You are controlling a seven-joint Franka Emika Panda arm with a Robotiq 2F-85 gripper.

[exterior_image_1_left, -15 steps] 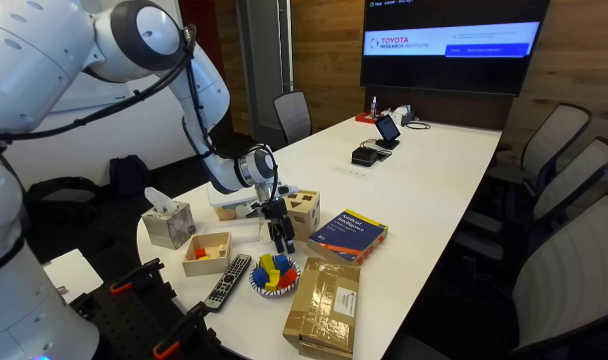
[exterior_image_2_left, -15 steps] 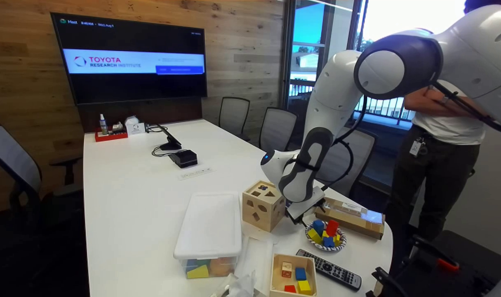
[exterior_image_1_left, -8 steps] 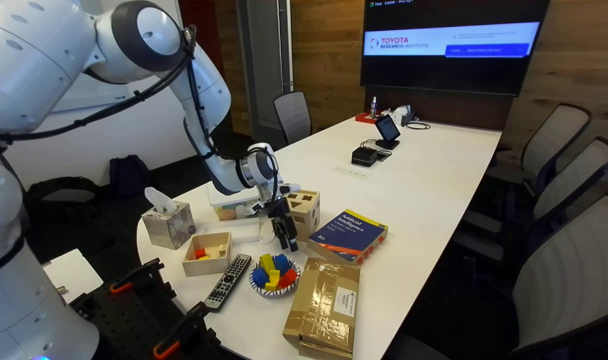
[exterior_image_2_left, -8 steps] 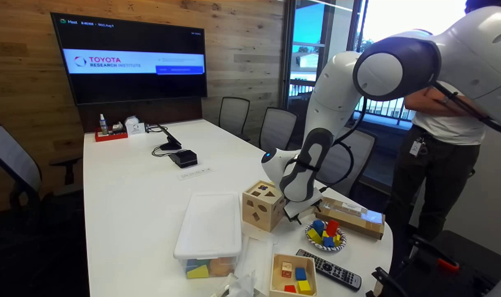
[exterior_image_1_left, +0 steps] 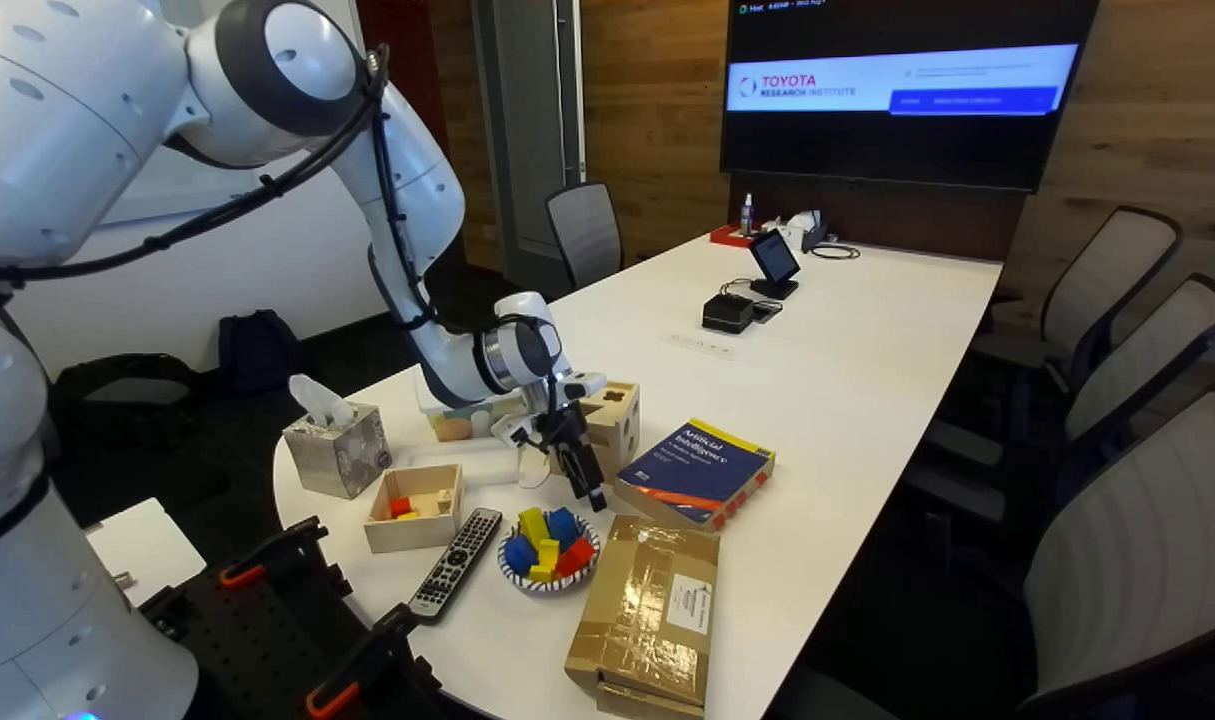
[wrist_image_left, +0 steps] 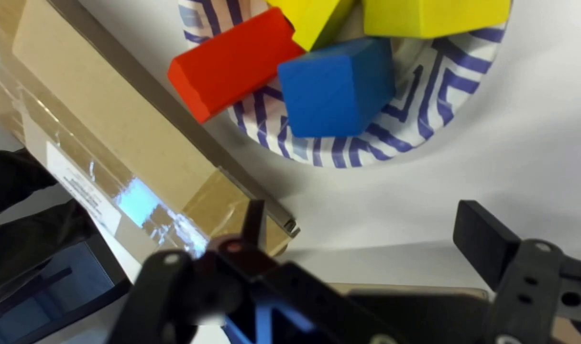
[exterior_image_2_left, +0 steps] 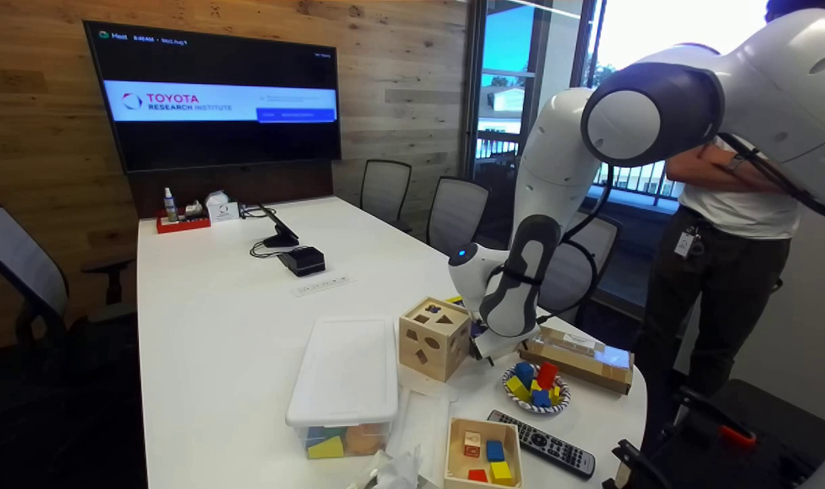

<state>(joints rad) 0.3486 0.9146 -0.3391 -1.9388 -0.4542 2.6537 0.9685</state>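
Clearly empty, the gripper (wrist_image_left: 362,224) hangs beside a patterned bowl (wrist_image_left: 390,138)

Its two fingers (wrist_image_left: 481,239) stand wide apart along the bottom of the wrist view, with nothing held between them; the tips do not touch the white table (wrist_image_left: 534,157). The bowl, blue and white, fills the top of that view, near the fingers but apart from them. Closest in it lies a blue block (wrist_image_left: 335,91) at top centre; a red block (wrist_image_left: 235,64) juts over the rim to its left, and two yellow blocks (wrist_image_left: 436,16) are cut off by the upper edge.

All these blocks look like painted wood: probably light, stiff and hard to damage, perhaps slightly slick on their flat faces. A sound hold would likely be across two opposite sides of one block, near its middle, since the pile seems loose and neighbours could shift. The bowl itself appears to be thin paper, so its rim would probably bend under a firm pinch.

A taped cardboard package (wrist_image_left: 127,105) slants down the left of the wrist view. In an exterior view, a wooden shape cube (exterior_image_2_left: 434,339) stands just left of the gripper, and a remote (exterior_image_2_left: 544,441) lies at lower right. Farther off, a black device (exterior_image_2_left: 303,263) rests left of centre, and a wall screen (exterior_image_2_left: 222,102) hangs at upper left.
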